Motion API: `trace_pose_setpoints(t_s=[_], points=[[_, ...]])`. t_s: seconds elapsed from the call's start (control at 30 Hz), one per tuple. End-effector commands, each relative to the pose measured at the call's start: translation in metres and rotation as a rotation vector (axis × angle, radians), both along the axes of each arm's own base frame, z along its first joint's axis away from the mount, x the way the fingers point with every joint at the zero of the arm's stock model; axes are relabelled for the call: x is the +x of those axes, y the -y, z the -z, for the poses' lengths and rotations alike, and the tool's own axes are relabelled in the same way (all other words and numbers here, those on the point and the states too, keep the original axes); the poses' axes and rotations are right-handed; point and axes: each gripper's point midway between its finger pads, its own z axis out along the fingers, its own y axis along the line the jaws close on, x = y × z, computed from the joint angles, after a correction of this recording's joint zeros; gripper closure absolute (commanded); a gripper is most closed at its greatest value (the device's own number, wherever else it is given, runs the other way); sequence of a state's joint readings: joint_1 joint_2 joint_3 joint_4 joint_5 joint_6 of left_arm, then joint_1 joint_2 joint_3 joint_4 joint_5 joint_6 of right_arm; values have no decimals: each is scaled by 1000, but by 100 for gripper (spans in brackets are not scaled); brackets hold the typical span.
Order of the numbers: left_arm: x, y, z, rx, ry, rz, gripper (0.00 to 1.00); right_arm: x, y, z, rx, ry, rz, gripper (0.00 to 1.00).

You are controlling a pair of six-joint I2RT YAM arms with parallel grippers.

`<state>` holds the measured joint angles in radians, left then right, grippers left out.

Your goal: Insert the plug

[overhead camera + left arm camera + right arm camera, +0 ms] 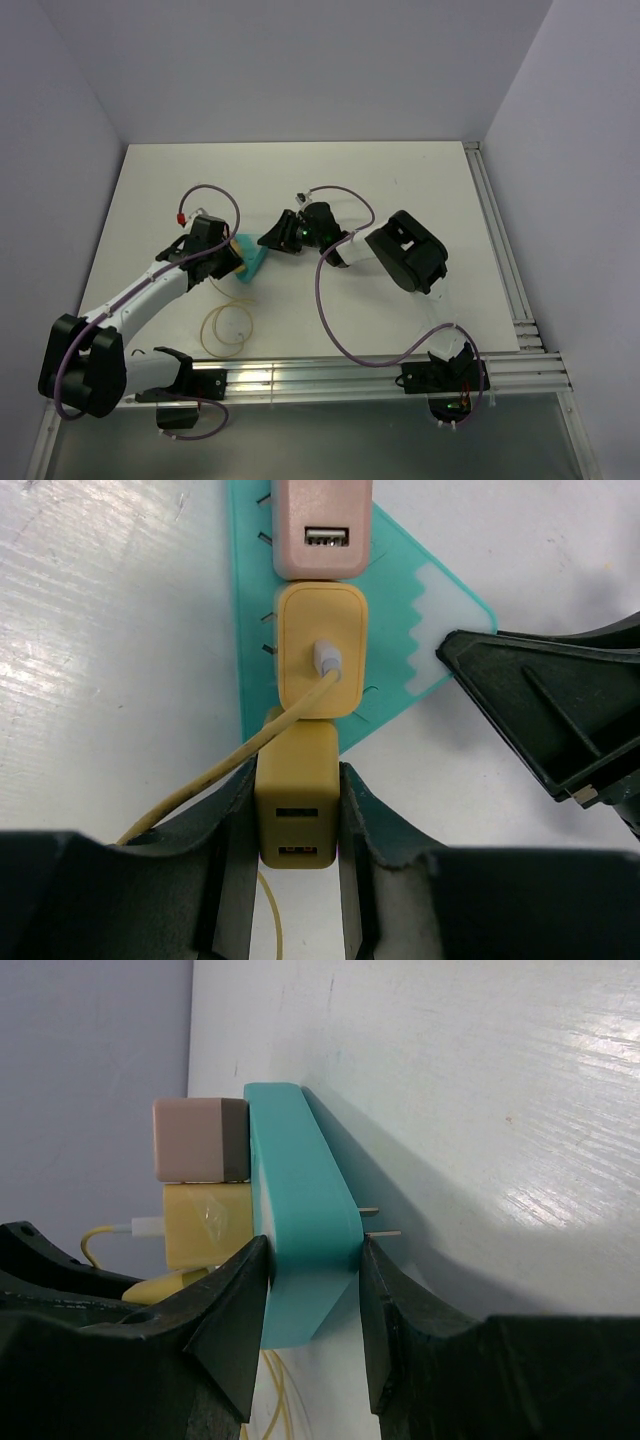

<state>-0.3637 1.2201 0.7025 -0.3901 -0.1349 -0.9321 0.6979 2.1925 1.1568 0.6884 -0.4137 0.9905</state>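
Mustard-yellow plug (297, 800) pinched in left gripper (297, 777), teal block (295, 1170) clamped by right gripper (315, 1250), white table (400, 180)

The white table (400, 190) lies under the left pincer (236, 262) and the right pincer (272, 240) and spreads wide around them. Beyond both stands a pale grey-violet back wall (300, 70). A side wall (50, 150) of the same colour is left of the left pincer, and another is far right of the right pincer. Metal rails (350, 378) run along the near edge, well apart from both pincers. Soft light makes pale glare on the table.
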Motion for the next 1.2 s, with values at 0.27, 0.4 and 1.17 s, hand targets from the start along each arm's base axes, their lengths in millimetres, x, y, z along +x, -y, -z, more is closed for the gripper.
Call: trace_pose_setpoints(t_s=[0.27, 0.4, 1.17], points=[[1, 8, 4, -26, -3, 63, 100, 0, 1, 15, -29, 11, -10, 100], [-2, 2, 2, 1, -17, 48, 100, 0, 1, 15, -28, 10, -10, 100], [-13, 6, 0, 12, -32, 142, 100, -2, -1, 13, -13, 8, -23, 100]])
